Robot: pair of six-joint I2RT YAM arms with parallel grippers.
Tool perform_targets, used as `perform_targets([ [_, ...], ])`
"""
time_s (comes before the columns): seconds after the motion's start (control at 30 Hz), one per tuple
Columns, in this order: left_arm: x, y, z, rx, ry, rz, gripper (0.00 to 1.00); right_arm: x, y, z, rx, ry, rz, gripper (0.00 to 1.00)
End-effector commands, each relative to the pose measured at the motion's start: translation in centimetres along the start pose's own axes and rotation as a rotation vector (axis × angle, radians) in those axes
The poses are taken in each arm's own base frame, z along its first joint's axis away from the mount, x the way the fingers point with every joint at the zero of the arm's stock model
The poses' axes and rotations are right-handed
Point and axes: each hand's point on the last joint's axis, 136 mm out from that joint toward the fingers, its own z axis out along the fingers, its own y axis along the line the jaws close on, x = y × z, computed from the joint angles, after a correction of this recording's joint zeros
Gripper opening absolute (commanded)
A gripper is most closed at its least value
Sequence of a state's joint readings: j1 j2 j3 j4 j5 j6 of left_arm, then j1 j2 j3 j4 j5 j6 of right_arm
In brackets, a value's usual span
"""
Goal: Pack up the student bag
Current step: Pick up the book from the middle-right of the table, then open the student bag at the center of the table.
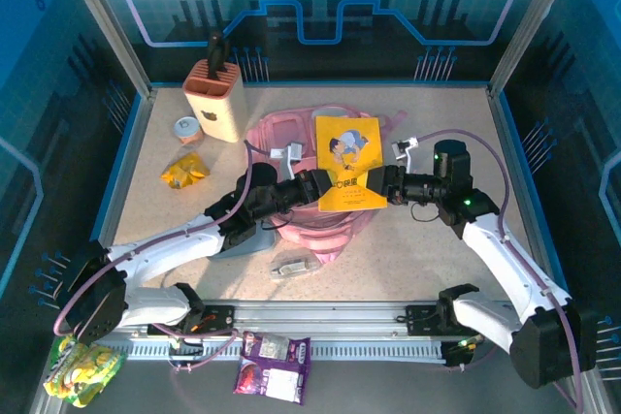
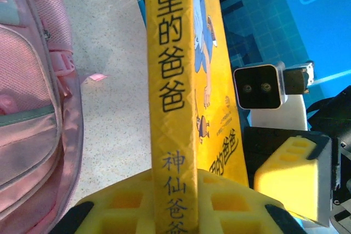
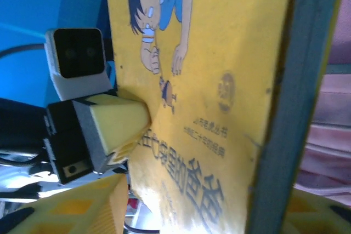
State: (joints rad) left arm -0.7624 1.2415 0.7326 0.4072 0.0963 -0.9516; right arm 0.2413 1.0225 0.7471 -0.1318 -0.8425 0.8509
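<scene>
Status: packing in progress; no item can be confirmed inside the bag.

1. In front of the arm bases lie a purple snack packet (image 1: 273,366) and a yellow-green packet (image 1: 82,367). Neither is packed.
2. On the tabletop (image 1: 417,259), a small clear-wrapped item (image 1: 291,265) lies just beside the near edge of the student bag (image 1: 264,138). A grey-blue oblong object (image 1: 247,242), probably a pencil case, lies partly under the left arm. Both are outside the bag.
3. The student bag lies flat at the centre of the tabletop. Whether its main compartment is open cannot be told.
4. A yellow picture book (image 1: 349,157) is held above the bag, not in it. The left gripper (image 1: 315,186) has its fingers clamped narrow on the spine. The right gripper (image 1: 375,181) has its fingers astride the opposite edge; whether they press the book cannot be told.
5. Farther back on the left, a yellow snack packet (image 1: 184,172), a small round tin (image 1: 186,129) and a beige holder (image 1: 215,99) stand unpacked.

Remaining: insert the book, then the loose items.
</scene>
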Motion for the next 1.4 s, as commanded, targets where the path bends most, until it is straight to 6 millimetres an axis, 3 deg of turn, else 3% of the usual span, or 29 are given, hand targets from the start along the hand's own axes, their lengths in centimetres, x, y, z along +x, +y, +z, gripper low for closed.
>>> perform_targets([
  [0.0, -0.9, -0.3, -0.4, -0.015, -0.043, 0.057, 0.0, 0.1, -1.2, -0.1, 0.034, 0.004, 0.006, 0.42],
  [0.27, 0.3, 1.0, -0.3, -0.047, -0.001, 0.056, 0.0, -0.9, -3.2, -1.1, 0.09, -0.043, 0.04, 0.0],
  [0.37, 1.1, 0.8, 0.1, -0.038, 0.028, 0.068, 0.08, -1.2, -3.5, -1.9, 0.113, -0.055, 0.036, 0.0],
  [0.43, 1.6, 0.8, 0.2, -0.044, 0.052, 0.086, 0.29, -1.3, -3.8, -2.7, 0.157, -0.075, 0.023, 0.0],
  [0.5, 1.8, 1.3, -0.2, -0.085, 0.063, 0.12, 0.39, -1.4, -4.3, -3.8, 0.234, -0.093, 0.015, 0.0],
  [0.67, 4.6, 3.2, -2.0, -0.235, 0.198, 0.297, 0.53, -0.8, -6.6, -6.5, 0.406, -0.114, 0.029, 0.0],
  [0.9, 9.0, 5.8, -2.9, -0.412, 0.401, 0.531, 0.63, 0.9, -10.9, -9.6, 0.581, -0.142, 0.132, 0.0],
  [1.0, 10.6, 7.3, -2.0, -0.461, 0.485, 0.596, 0.64, 1.8, -13.3, -11.8, 0.736, -0.166, 0.187, 0.0],
  [1.13, 12.1, 8.5, 0.0, -0.489, 0.559, 0.692, 0.65, 2.0, -13.9, -12.8, 0.733, -0.226, 0.201, 0.0],
  [1.23, 12.4, 9.5, 1.6, -0.536, 0.591, 0.762, 0.65, 2.3, -14.3, -13.3, 0.741, -0.246, 0.237, 0.0],
  [1.37, 10.9, 10.8, 3.1, -0.657, 0.568, 0.856, 0.63, 2.3, -14.1, -12.4, 0.671, -0.243, 0.252, 0.0],
])
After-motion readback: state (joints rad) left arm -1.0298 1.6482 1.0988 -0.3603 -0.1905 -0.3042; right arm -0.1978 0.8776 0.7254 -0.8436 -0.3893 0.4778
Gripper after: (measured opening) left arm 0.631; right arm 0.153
